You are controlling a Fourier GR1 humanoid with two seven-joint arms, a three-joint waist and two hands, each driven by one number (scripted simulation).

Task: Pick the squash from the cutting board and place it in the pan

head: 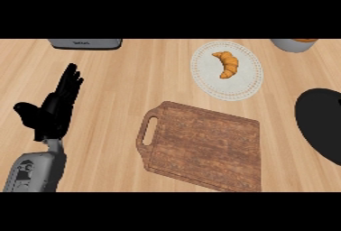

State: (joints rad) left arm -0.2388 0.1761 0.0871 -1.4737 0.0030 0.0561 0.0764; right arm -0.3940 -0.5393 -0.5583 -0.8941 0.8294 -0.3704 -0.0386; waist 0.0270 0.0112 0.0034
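Note:
A brown wooden cutting board (203, 146) with a handle slot at its left end lies in the middle of the counter, and nothing rests on it. The black pan (323, 124) shows partly at the right edge. No squash is visible anywhere. My left hand (53, 110) stands open at the left, fingers straight and pointing up, well to the left of the board. My right hand does not show in the view.
A white plate (243, 83) with an orange croissant (228, 64) sits behind the board. A grey appliance (85, 43) is at the back left. A pale cup or bowl (294, 44) peeks in at the back right.

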